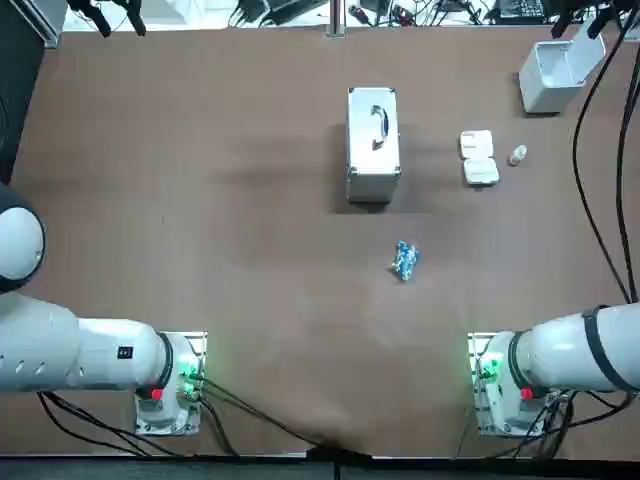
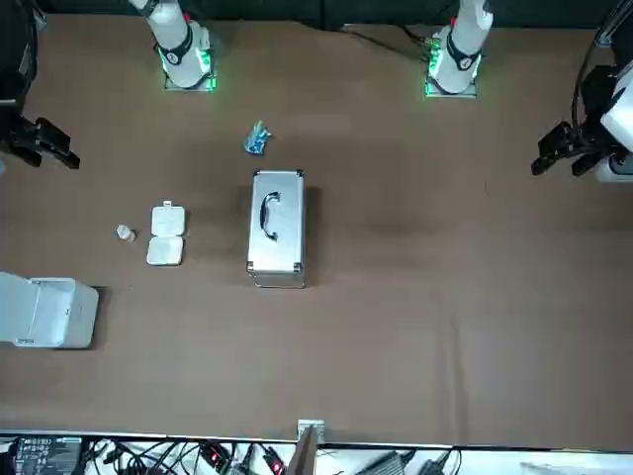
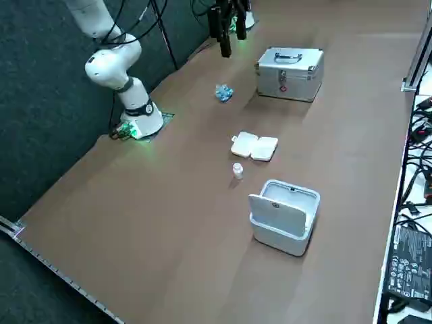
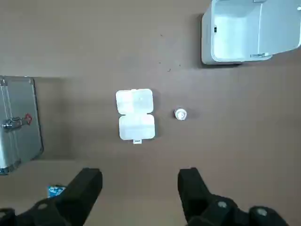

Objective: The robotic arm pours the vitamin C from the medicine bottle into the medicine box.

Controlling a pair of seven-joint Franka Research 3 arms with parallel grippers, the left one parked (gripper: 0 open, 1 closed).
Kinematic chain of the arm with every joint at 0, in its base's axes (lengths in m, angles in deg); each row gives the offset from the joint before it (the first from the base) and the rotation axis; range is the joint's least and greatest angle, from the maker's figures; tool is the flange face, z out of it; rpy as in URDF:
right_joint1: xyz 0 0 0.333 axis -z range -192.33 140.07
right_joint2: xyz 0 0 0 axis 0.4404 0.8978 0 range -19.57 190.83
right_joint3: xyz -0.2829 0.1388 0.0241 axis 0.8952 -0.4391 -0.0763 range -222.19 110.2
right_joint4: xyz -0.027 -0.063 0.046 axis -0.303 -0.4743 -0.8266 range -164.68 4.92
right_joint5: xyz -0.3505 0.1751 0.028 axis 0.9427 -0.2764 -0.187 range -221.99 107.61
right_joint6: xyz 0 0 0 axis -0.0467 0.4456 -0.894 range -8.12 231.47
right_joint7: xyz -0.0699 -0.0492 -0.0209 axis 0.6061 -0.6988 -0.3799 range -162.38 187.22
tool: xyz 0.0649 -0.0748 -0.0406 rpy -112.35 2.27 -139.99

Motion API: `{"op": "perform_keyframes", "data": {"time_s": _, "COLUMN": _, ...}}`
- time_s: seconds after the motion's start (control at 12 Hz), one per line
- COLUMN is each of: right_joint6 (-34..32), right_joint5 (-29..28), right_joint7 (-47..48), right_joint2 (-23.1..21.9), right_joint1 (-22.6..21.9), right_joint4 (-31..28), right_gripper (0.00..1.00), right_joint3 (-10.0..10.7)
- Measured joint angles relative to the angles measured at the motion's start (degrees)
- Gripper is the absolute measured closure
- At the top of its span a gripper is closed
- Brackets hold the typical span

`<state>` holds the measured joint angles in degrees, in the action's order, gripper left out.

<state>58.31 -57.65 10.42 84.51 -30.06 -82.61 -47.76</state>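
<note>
- Silver metal case with a handle [image 1: 373,143], upper centre of the top view, sits aside from the work.
- White hinged medicine box [image 1: 479,158], to its right, lies open, apparently ready for filling.
- Small white medicine bottle [image 1: 517,155] stands just beside the box, untouched.
- Right gripper [image 4: 139,181] hangs well away from both, spread wide and empty, probably lining up a grasp.

Seen from overhead: a plain brown counter [image 1: 200,200], a silver case [image 1: 373,140] at 1 o'clock, a white pill box [image 1: 479,158] and pale bottle [image 1: 517,155] at 2 o'clock, a blue packet [image 1: 405,260] at 3 o'clock. The right gripper [image 4: 140,176] away from them is black.
</note>
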Motion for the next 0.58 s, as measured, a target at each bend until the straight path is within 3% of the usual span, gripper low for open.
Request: {"op": "perform_keyframes", "data": {"time_s": 0.58, "right_joint6": 0.41, "right_joint5": 0.00, "right_joint7": 0.00, "right_joint2": 0.11, "right_joint1": -0.09, "right_joint4": -0.32, "right_gripper": 0.00, "right_joint3": -0.35}}
